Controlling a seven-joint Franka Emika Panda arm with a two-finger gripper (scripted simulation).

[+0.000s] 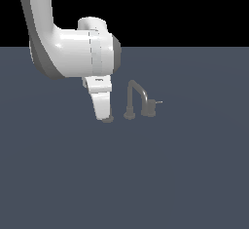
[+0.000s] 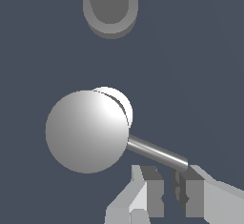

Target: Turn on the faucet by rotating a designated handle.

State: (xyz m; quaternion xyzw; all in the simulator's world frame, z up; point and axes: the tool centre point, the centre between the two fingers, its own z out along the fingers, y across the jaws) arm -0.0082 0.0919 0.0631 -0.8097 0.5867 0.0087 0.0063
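Note:
The faucet (image 1: 136,93) is a small grey set with an arched spout in the middle of the dark floor. Its designated handle (image 1: 109,120) sits at the set's end toward the exterior view's left, almost wholly hidden behind my gripper (image 1: 104,115), which points straight down onto it. In the wrist view the designated handle (image 2: 86,131) is a large round cap, and its thin lever pin (image 2: 156,152) runs out toward my gripper (image 2: 170,181). The fingers (image 2: 151,189) stand partly open with a clear gap between them. They hold nothing, and the pin's tip lies just at their ends.
The twin handle (image 1: 148,110), with its pin pointing toward the exterior view's right, stands beyond the spout. The spout's round base (image 2: 110,5) shows in the wrist view past the designated handle. The floor is flat and dark grey-blue all around.

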